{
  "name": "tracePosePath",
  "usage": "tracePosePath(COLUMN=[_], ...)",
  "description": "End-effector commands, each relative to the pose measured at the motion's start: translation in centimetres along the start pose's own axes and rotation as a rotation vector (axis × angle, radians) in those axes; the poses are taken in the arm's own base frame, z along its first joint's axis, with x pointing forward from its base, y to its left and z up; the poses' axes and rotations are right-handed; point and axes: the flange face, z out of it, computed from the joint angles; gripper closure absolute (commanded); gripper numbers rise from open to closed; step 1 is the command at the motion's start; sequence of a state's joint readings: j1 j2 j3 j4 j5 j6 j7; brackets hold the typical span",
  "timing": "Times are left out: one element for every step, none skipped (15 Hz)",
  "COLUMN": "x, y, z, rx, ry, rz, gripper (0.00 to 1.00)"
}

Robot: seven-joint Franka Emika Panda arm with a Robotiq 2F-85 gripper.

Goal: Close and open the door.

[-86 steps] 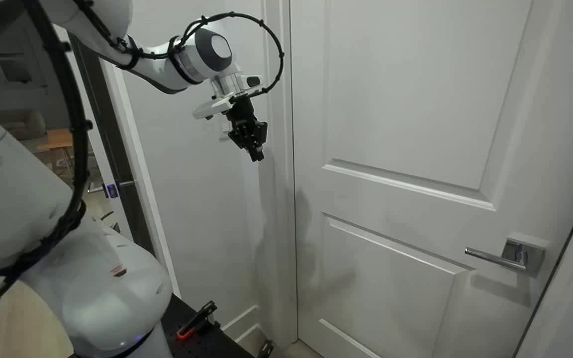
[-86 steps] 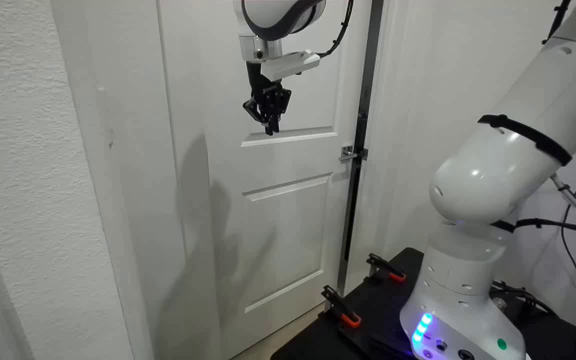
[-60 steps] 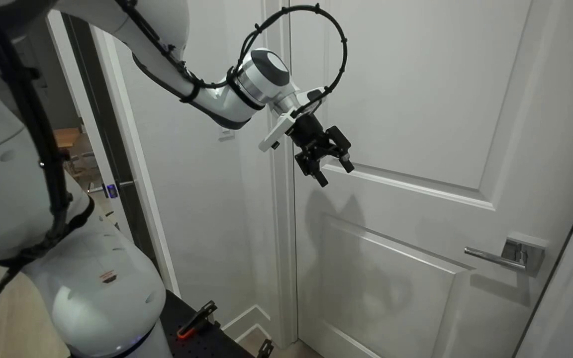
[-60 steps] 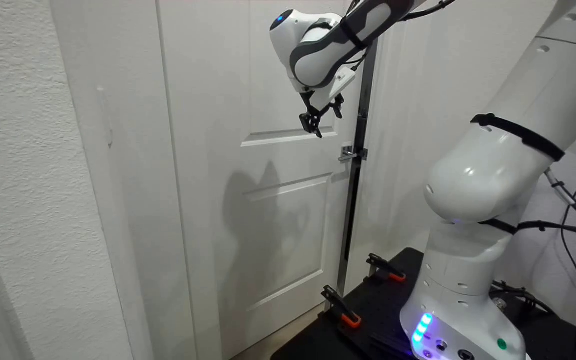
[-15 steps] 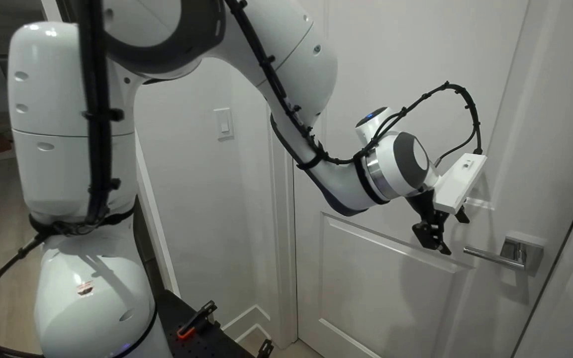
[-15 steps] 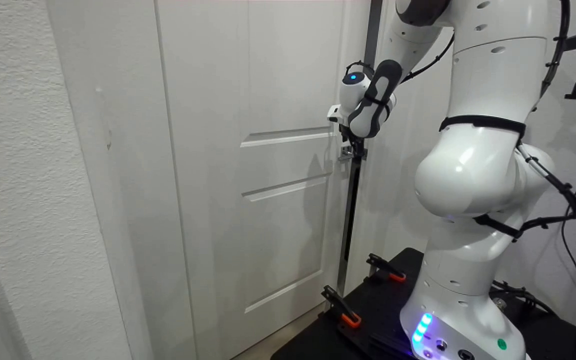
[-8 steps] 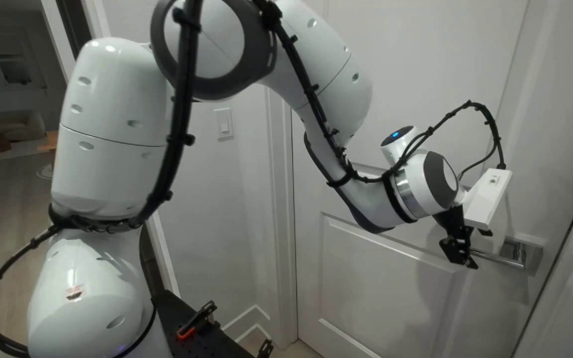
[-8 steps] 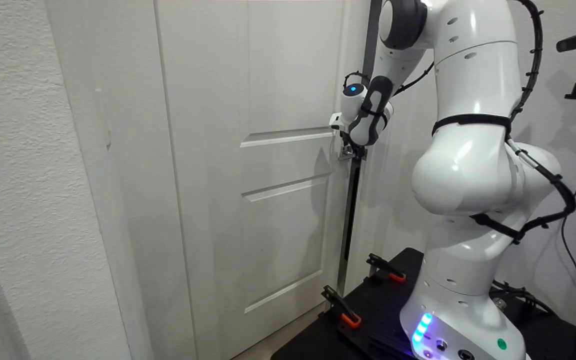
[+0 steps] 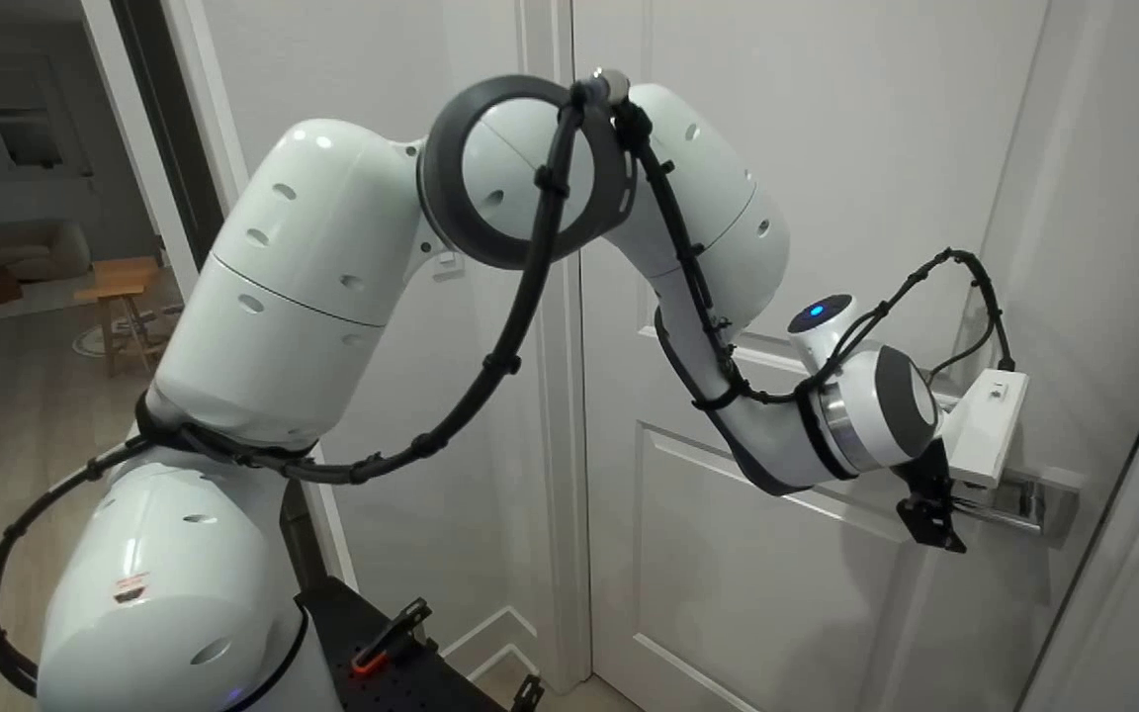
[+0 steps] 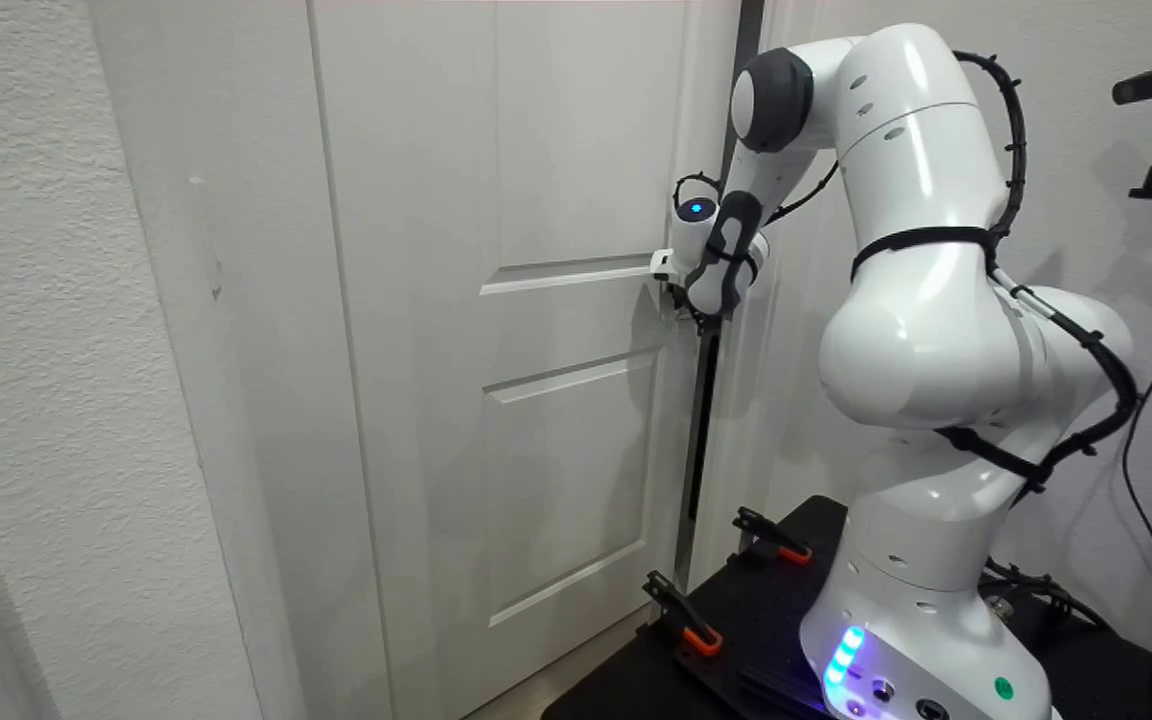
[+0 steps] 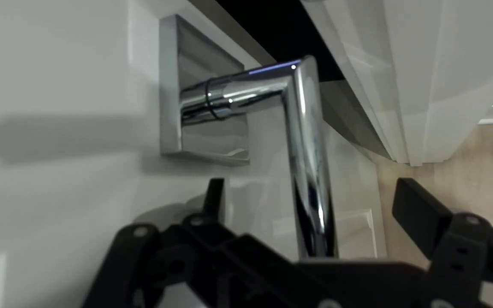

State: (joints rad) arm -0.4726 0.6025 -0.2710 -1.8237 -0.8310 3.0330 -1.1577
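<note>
"Well, the wrist view?"

"The silver lever handle point(image 11: 305, 128) juts from its square plate point(image 11: 208, 141), then bends, its long bar running down between the widely parted fingers point(image 11: 420, 214) of the gripper point(image 11: 310, 192)."

"And in an exterior view?"

"The arm point(image 9: 293, 267) crosses the upright white panelled door point(image 9: 777, 554); the lever handle points left, nearly level. A label point(image 9: 131, 587) low on the arm is too small to read."

"Then, in an exterior view, beside the dark gap point(image 10: 703, 430)?"

"The door's long axis stands vertical, left of the base point(image 10: 946, 630), which carries a round green mark point(image 10: 1004, 688)."
</note>
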Motion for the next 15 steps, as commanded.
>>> tracePosePath(x=[-0.2, 0.0, 0.3, 0.4, 0.6, 0.8, 0.9, 0.8, 0.5, 0.1, -0.3, -0.8, -1.2, -1.5, -1.8], y=[1.5, 1.6, 1.7, 1.6, 1.5, 1.4, 1.4, 1.4, 1.3, 1.2, 1.1, 0.8, 0.5, 0.2, -0.4], z=[0.9, 1.0, 1.0, 1.0, 0.9, 0.7, 0.6, 0.4, 0.3, 0.2, 0.1, 0.0, 0.0, -0.1, 0.0], rx=[-0.051, -0.050, -0.044, -0.039, -0.033, -0.026, -0.024, -0.021, -0.016, -0.014, -0.011, -0.004, 0.004, 0.012, 0.024], ry=[0.009, 0.016, 0.016, 0.021, 0.030, 0.039, 0.043, 0.044, 0.043, 0.038, 0.033, 0.029, 0.029, 0.026, 0.029], rz=[-0.018, -0.017, -0.013, -0.009, -0.006, 0.000, 0.002, 0.003, 0.002, 0.004, 0.005, 0.010, 0.016, 0.018, 0.019], gripper=[0.00, 0.00, 0.00, 0.00, 0.00, 0.00, 0.00, 0.00, 0.00, 0.00, 0.00, 0.00, 0.00, 0.02, 0.06])
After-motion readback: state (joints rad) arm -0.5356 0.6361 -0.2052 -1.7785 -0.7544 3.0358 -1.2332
